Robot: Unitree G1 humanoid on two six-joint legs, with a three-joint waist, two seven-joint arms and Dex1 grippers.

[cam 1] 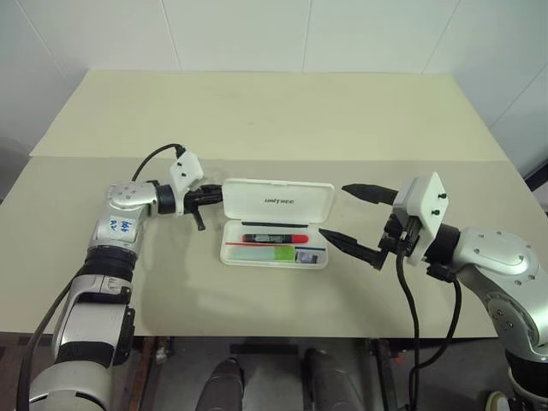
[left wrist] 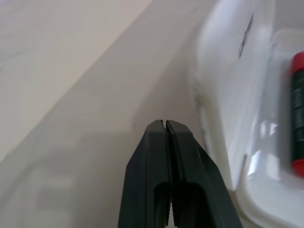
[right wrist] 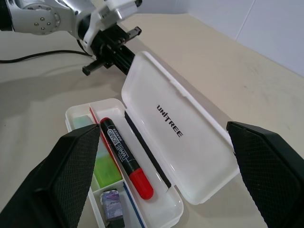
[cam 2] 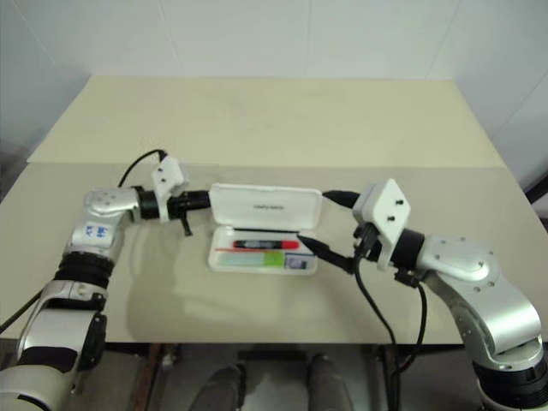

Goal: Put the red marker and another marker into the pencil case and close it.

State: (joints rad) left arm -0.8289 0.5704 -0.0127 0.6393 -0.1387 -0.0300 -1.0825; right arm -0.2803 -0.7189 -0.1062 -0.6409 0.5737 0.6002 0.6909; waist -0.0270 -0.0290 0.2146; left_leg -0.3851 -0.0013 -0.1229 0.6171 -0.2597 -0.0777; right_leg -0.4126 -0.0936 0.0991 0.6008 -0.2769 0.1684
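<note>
Open pencil case (cam 1: 276,224) with red marker (cam 1: 274,237), green item (cam 1: 282,253) inside

Beige table (cam 1: 274,111) against white tiled wall (cam 1: 257,34) — even light.

White pencil case (right wrist: 190,142), dark "UNITREE" lettering on its lid, thin red and blue stripes inside the tray. Red marker (right wrist: 124,156): black barrel with white print, red cap, red tail end. Another item (right wrist: 105,167): bright lime green. Small grey metallic bit (right wrist: 112,202) in the near compartment. Pale beige desk (cam 1: 274,111). Black fingers on left gripper (left wrist: 165,126) and right gripper (cam 1: 338,212), white and silver housings behind.
</note>
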